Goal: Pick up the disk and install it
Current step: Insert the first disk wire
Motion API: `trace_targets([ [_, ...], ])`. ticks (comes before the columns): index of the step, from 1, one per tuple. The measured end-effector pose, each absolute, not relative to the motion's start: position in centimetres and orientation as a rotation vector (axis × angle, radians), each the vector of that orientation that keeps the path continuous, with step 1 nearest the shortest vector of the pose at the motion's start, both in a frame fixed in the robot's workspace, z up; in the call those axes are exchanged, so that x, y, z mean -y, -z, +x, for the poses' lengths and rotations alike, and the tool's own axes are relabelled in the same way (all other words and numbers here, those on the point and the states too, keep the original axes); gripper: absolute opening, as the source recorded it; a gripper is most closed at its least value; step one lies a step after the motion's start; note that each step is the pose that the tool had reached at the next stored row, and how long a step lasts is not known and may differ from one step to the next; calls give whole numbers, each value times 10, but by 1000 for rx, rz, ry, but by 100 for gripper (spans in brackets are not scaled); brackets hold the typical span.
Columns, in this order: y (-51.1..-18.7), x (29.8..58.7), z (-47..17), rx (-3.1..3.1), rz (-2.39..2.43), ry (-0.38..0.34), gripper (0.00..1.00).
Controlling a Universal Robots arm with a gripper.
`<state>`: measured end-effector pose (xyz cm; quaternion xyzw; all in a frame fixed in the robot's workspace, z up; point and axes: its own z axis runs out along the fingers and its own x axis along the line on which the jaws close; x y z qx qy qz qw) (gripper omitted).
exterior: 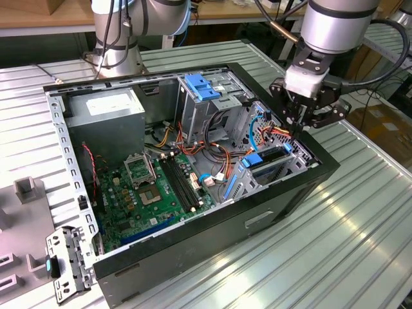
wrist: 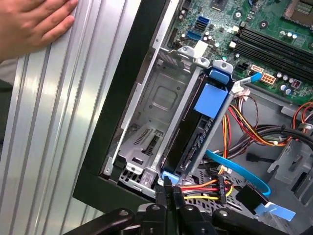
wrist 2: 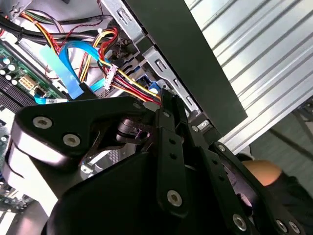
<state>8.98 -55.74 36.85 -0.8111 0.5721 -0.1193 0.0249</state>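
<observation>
- Tool point(exterior: 297, 132) sits at the rim of the open PC case point(exterior: 212, 232), at about 3 o'clock in the exterior view, pointing down into the drive bay area.
- Fingers look pinched close together at the tip in the first wrist view point(wrist: 166, 193); can't tell whether they grip anything.
- The disk point(wrist: 198, 132) is seated on edge in the drive cage point(wrist: 151, 122), blue carrier rail and tab on top; in the exterior view it shows at 3 o'clock inside the case point(exterior: 267, 156), just below the tool.
- Tool tip is right at the end of the disk's blue rail, next to the red/yellow/black power cable bundle point(wrist: 200, 188); contact unclear.
- Blue SATA cable point(wrist: 239, 171) runs beside the disk.
- Motherboard point(exterior: 154, 187) at 7 o'clock in the case, grey power-supply box point(exterior: 106, 112) at 10 o'clock, fixed blue bracket point(exterior: 201, 87) on the tall cage at 12 o'clock.
- A person's hand point(wrist: 32, 22) rests flat on the ribbed metal worktop point(exterior: 347, 251).
</observation>
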Motion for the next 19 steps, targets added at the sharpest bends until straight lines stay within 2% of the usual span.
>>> trace_targets([
  [19, -362, 557, 82, -2063, -2310, 376, 16],
])
